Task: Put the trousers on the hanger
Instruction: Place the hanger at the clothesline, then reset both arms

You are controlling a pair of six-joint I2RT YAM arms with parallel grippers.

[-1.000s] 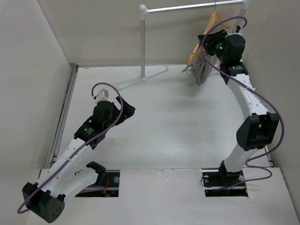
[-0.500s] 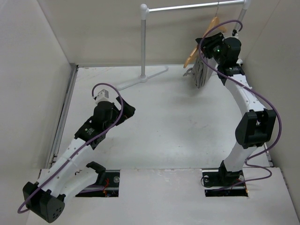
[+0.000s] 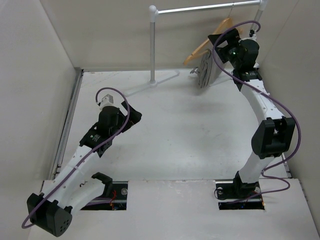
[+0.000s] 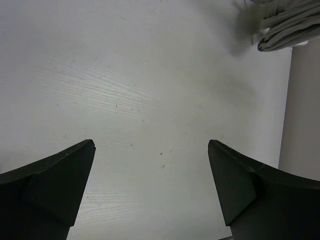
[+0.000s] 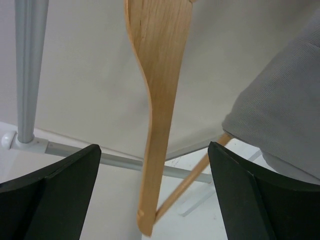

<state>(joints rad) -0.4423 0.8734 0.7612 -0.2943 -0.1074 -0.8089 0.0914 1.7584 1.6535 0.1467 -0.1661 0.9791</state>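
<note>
The tan wooden hanger (image 3: 202,47) hangs by its hook from the rail at the back right, tilted with its left end low. The grey trousers (image 3: 204,72) are draped over its crossbar and hang in a bunch just above the table. My right gripper (image 3: 218,41) is open beside the hanger. In the right wrist view one hanger arm (image 5: 162,100) hangs between the spread fingers of the right gripper (image 5: 152,146) without being pinched, and the trousers (image 5: 285,115) sit at the right. My left gripper (image 3: 132,117) hovers open over bare table, left of centre. In the left wrist view the gripper (image 4: 151,142) holds nothing, and the trousers (image 4: 287,30) show far off.
The white-and-silver clothes rail (image 3: 200,7) spans the back, with its post (image 3: 152,45) and foot (image 3: 150,85) standing on the table at back centre. Walls close in the left, the back and the right. The right arm reaches along the right wall.
My right gripper has opened and let go of the hanger. The hanger's low end and the trousers have swung to the left. The left arm has barely moved.
</note>
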